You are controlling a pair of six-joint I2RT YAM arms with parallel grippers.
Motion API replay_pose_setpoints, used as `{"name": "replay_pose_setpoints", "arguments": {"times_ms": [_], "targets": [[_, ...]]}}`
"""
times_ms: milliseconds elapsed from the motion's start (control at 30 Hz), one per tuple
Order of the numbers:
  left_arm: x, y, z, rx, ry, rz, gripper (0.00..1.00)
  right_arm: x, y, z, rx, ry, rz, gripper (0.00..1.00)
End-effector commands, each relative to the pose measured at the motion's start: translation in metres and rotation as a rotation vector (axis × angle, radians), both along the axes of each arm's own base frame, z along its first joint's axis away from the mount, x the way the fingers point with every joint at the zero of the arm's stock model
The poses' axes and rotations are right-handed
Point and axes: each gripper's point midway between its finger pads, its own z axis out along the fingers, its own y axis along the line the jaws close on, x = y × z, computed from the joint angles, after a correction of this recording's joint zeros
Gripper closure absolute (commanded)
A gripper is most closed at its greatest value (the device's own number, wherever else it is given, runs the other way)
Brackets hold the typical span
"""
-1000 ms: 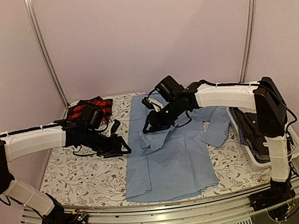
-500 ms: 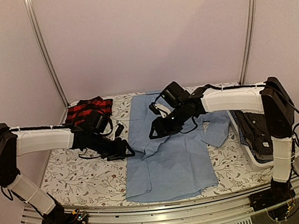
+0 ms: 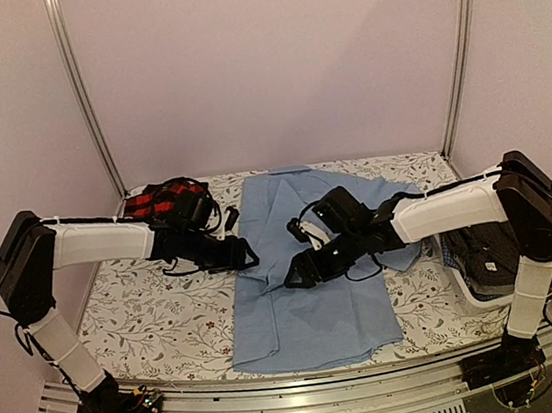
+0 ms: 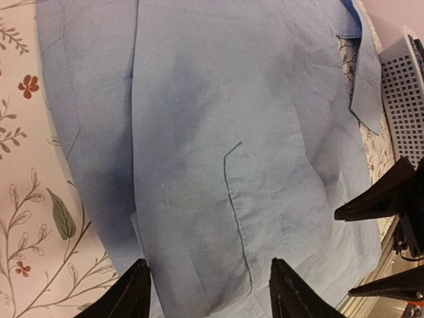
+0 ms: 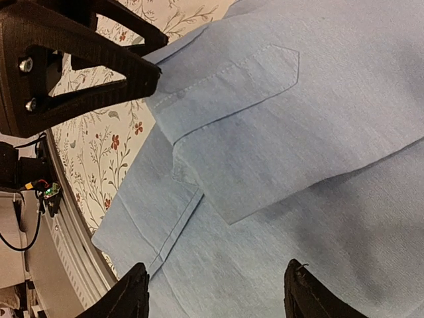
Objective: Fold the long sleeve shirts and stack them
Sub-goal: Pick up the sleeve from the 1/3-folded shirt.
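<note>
A plain light blue shirt (image 3: pixel 314 308) lies spread flat in the middle of the table, with a sleeve and its cuff (image 5: pixel 232 126) folded across its body. My left gripper (image 3: pixel 249 257) is open and empty, low over the shirt's left edge (image 4: pixel 199 165). My right gripper (image 3: pixel 296 274) is open and empty over the shirt's middle (image 5: pixel 278 218), facing the left one. A red-and-black plaid shirt (image 3: pixel 159 201) lies at the back left. Dark shirts (image 3: pixel 481 247) lie in the basket on the right.
The white plastic basket (image 3: pixel 466 292) stands at the table's right edge, partly behind my right arm; it also shows in the left wrist view (image 4: pixel 401 86). The flowered tablecloth (image 3: pixel 149 323) shows on the left and along the front.
My right gripper has moved toward the front, from the shirt's upper part to its middle. My left gripper has moved right and back, onto the shirt's left edge.
</note>
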Motion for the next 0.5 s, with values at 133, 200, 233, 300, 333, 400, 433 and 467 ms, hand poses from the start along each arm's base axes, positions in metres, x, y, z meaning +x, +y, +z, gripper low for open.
{"name": "replay_pose_setpoints", "arguments": {"times_ms": [133, 200, 233, 300, 333, 400, 433, 467], "targets": [[0.006, -0.016, 0.013, -0.045, 0.012, -0.055, 0.53, 0.019, 0.03, 0.025, 0.194, -0.073, -0.028, 0.31], [0.005, -0.016, 0.016, -0.044, 0.029, -0.052, 0.56, 0.022, 0.035, 0.023, 0.204, -0.067, -0.031, 0.33], [0.004, -0.016, 0.018, -0.046, 0.037, -0.052, 0.58, 0.023, 0.037, 0.019, 0.2, -0.059, -0.032, 0.34], [0.0, -0.017, 0.021, -0.055, 0.054, -0.061, 0.62, 0.024, 0.04, 0.013, 0.192, -0.038, -0.035, 0.36], [-0.001, -0.018, 0.022, -0.059, 0.062, -0.063, 0.64, 0.024, 0.04, 0.01, 0.182, -0.028, -0.04, 0.37], [-0.004, -0.018, 0.023, -0.06, 0.077, -0.068, 0.66, 0.025, 0.037, 0.003, 0.162, -0.021, -0.053, 0.37], [-0.005, -0.018, 0.024, -0.065, 0.08, -0.074, 0.66, 0.026, 0.035, 0.002, 0.155, -0.026, -0.062, 0.37], [-0.007, -0.019, 0.024, -0.07, 0.084, -0.085, 0.67, 0.027, 0.033, 0.003, 0.15, -0.032, -0.069, 0.37]]}}
